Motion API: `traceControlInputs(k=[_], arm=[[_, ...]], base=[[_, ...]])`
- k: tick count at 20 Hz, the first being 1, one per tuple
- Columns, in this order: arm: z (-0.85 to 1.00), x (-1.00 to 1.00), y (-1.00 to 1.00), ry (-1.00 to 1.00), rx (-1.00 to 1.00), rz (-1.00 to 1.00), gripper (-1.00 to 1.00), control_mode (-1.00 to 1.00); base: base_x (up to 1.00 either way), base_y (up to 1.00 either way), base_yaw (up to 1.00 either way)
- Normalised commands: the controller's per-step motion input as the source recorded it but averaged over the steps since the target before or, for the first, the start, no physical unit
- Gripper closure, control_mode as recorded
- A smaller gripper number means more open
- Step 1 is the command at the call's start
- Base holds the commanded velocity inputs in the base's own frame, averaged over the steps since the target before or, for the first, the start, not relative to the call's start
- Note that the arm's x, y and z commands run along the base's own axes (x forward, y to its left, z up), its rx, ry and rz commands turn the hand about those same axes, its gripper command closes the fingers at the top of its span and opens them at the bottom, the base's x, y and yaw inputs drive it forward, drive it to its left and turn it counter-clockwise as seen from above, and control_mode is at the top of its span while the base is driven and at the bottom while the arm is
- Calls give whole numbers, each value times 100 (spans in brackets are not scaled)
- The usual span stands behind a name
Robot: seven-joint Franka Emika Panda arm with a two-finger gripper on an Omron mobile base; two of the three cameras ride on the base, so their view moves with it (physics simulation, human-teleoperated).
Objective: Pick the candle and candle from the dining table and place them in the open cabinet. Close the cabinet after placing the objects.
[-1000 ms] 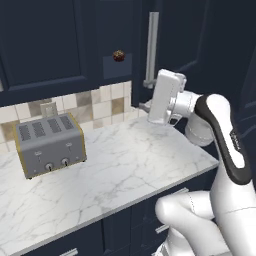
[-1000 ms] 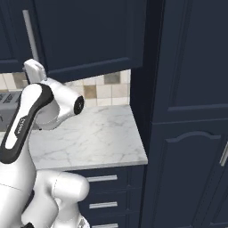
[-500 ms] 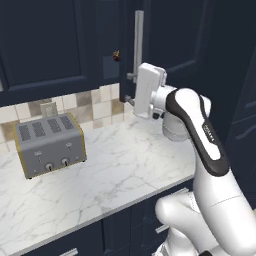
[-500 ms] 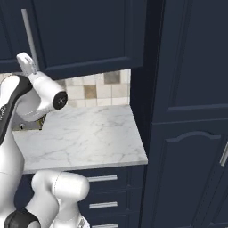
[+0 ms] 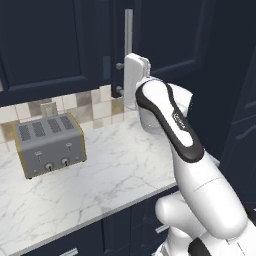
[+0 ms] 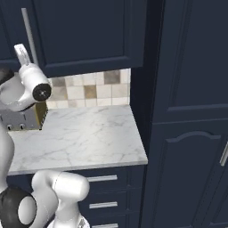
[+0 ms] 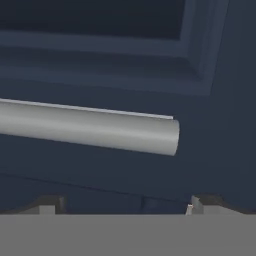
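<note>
The navy cabinet door (image 5: 165, 35) with its slim silver bar handle (image 5: 128, 30) stands almost flush with the neighbouring door, with a narrow dark gap at its edge. My gripper (image 5: 119, 78) is open, its two dark fingertips pointing at that edge just below the handle and nothing between them. In the hand view the handle (image 7: 90, 129) lies across the navy door panel (image 7: 100, 60), close above the spread gripper (image 7: 121, 204). The right base view shows the same door (image 6: 84, 31) and handle (image 6: 30, 38) above my raised hand. The candles and the dining table are out of view.
A silver four-slot toaster (image 5: 49, 145) stands on the white marble counter (image 5: 115, 175) left of my arm. Tiled backsplash (image 6: 89, 91) runs behind it. A tall navy cupboard (image 6: 191, 111) bounds the counter's right end, with drawers (image 6: 102, 191) below.
My hand has swung left and up, and the cabinet door has swung with it from partly open to nearly shut. The small thing seen inside the cabinet is now hidden behind the door.
</note>
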Motion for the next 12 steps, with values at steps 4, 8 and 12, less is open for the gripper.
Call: traceControlInputs(k=[4,8,12], arm=[[9,34,0,0,0,-14,-100,-100],[1,33,0,0,0,-15,-100,-100],[0,36,4,0,0,-16,-100,-100]], base=[[0,0,0],[0,0,0],[0,0,0]])
